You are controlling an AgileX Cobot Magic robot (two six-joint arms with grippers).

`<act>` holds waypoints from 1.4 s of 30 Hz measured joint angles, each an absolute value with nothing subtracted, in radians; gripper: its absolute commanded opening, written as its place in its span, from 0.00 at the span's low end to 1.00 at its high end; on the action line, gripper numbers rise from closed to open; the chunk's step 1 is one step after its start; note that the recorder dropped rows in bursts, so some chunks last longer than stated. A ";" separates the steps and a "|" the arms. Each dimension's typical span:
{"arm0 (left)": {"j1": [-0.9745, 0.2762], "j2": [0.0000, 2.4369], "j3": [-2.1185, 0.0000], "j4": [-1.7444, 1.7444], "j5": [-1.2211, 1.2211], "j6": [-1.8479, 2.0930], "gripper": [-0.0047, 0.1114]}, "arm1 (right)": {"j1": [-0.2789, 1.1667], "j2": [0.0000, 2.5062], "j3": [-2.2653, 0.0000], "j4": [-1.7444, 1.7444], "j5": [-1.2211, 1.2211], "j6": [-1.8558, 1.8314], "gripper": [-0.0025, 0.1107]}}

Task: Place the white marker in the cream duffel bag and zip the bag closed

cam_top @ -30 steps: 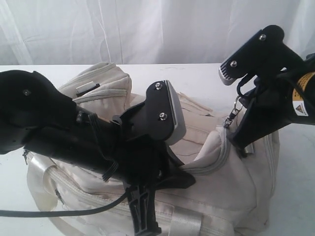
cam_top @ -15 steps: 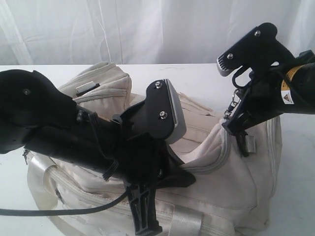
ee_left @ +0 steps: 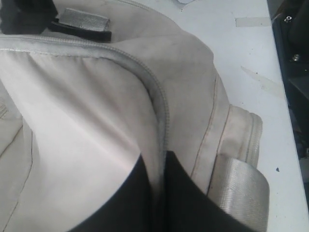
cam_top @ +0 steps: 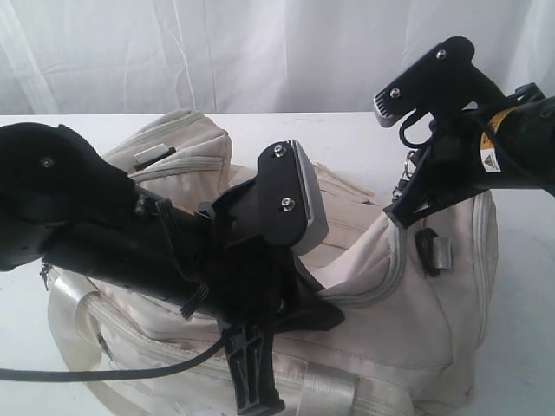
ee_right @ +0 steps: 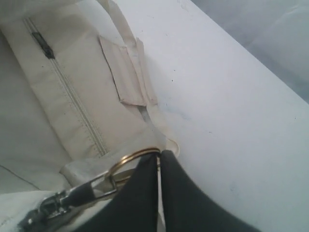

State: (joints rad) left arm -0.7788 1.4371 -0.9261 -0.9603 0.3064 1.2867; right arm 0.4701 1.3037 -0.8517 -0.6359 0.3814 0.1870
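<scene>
The cream duffel bag (cam_top: pixel 408 295) lies on the white table, its top sagging open. My left gripper (cam_top: pixel 334 314) reaches into the opening; in the left wrist view this gripper (ee_left: pixel 154 162) is shut on the bag's fabric edge beside the grey zipper (ee_left: pixel 159 106). My right gripper (cam_top: pixel 397 212) hovers over the bag's right end. Seen from its own wrist, the right gripper (ee_right: pixel 159 153) is shut on the brass ring (ee_right: pixel 130 159) of a zipper pull with a metal clasp. The white marker is not in view.
The left arm's black body (cam_top: pixel 104 225) covers much of the bag's front. A side pocket (cam_top: pixel 182 147) bulges at the back left. A grey tab on a black clip (cam_top: pixel 434 251) hangs at the right end. Bare white table (cam_top: pixel 520 286) lies to the right; a white curtain (cam_top: pixel 260 52) hangs behind.
My right gripper has shifted left with the zipper pull. The grey tab has come into view. The left arm has stayed still.
</scene>
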 measured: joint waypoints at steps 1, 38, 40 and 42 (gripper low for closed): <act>-0.779 1.437 -0.926 -0.960 0.306 1.287 0.04 | 0.470 1.308 -0.854 -0.638 0.380 0.187 0.02; -0.773 1.437 -0.930 -0.966 0.264 1.287 0.04 | 0.338 1.513 -1.043 -0.612 0.309 0.179 0.02; -0.773 1.437 -0.930 -0.966 0.264 1.287 0.04 | 0.338 1.513 -1.043 -0.594 0.311 0.179 0.02; -0.773 1.437 -0.930 -0.966 0.264 1.287 0.04 | 0.338 1.515 -1.043 -0.569 0.311 0.179 0.07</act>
State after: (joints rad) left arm -0.7734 1.4371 -0.9302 -0.9663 0.2645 1.2867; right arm 0.3383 1.5147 -1.0432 -0.5693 0.3106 0.1792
